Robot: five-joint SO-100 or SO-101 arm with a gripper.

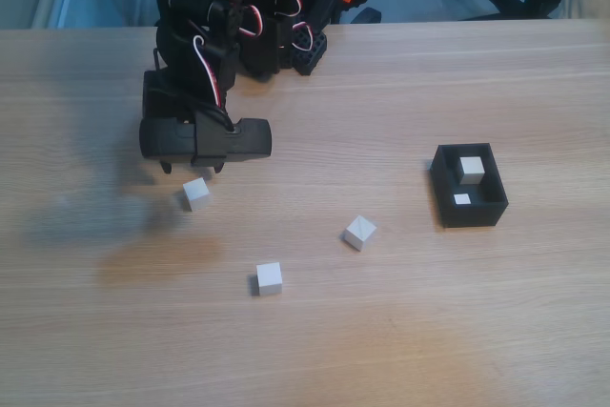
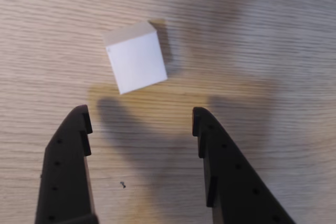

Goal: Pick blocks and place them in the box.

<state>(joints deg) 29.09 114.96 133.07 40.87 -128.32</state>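
In the wrist view we see the gripper point(image 2: 140, 116) with its jaws part open and nothing between them. Just ahead of its tips lies the nearest block point(image 2: 136, 61), rotated off square to the jaws and not yet bracketed. In the fixed view 2 more blocks point(image 1: 359, 232) point(image 1: 269, 277) lie farther out on the table point(image 1: 410, 331), well apart from the tool. Farthest away sits the box point(image 1: 468, 214), already holding 2 cubes. We judge 2 placements done and 3 remaining. We can read no brand, label or writing anywhere.
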